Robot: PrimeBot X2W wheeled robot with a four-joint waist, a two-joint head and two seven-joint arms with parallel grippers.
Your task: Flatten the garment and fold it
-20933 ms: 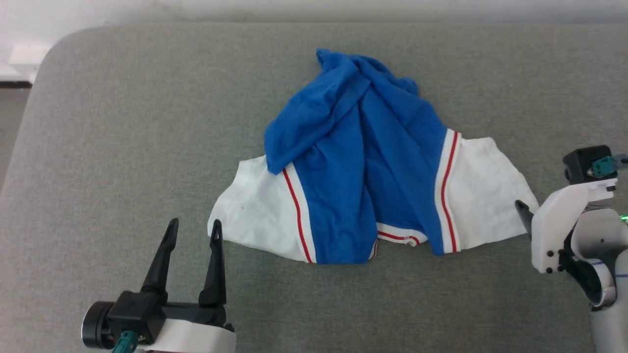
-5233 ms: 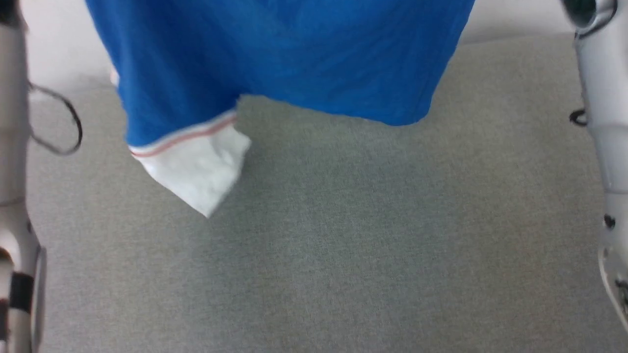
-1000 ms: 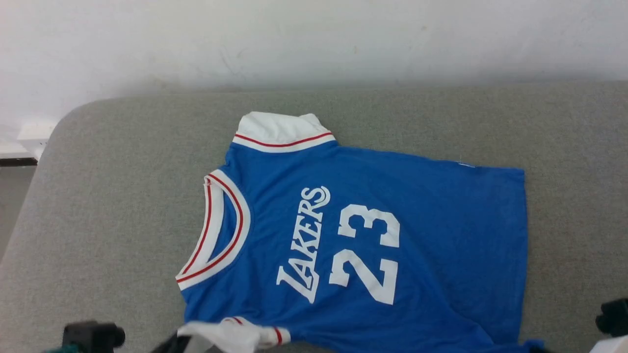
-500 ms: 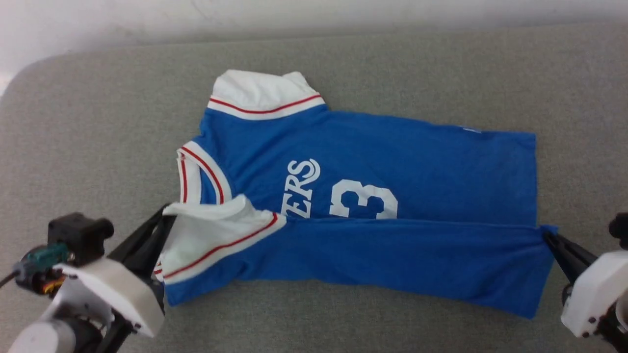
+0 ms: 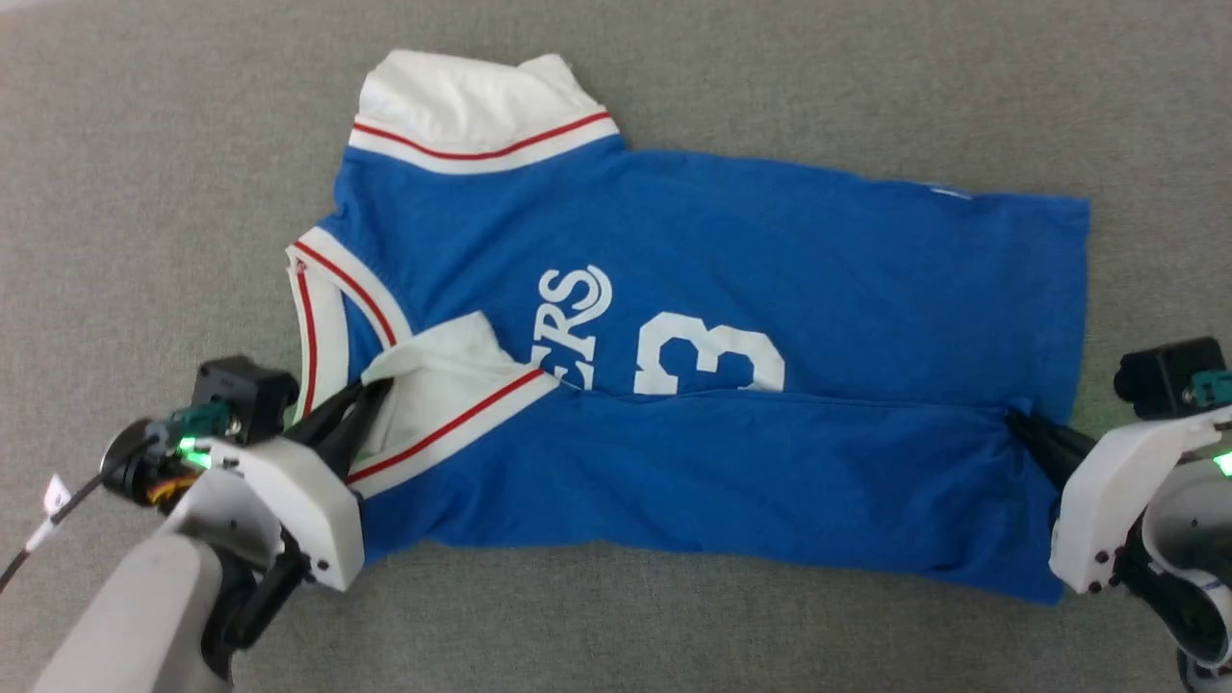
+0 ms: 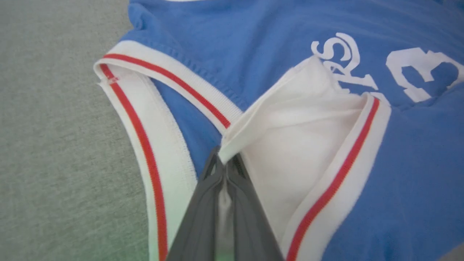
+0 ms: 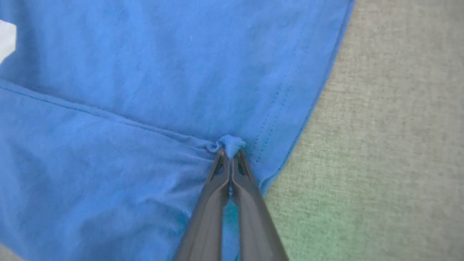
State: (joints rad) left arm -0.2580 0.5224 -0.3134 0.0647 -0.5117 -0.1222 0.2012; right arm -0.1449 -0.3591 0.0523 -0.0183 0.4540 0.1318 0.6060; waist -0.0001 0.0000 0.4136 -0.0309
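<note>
Evidently soft, light jersey: the garment lies half-folded on the grey pad — my left gripper pinches its white sleeve, my right gripper its hem corner — seams grip best.

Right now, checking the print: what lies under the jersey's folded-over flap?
The garment's own blue front. ERS and 3 show beyond the flap; any further print is covered.

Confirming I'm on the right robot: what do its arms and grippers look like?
Left gripper: two long dark fingers on a white housing, with a black block, teal connector, green light and tagged black cable; grey forearm. Right gripper: same fingers, white housing with dark screws, black block, teal connector.
</note>
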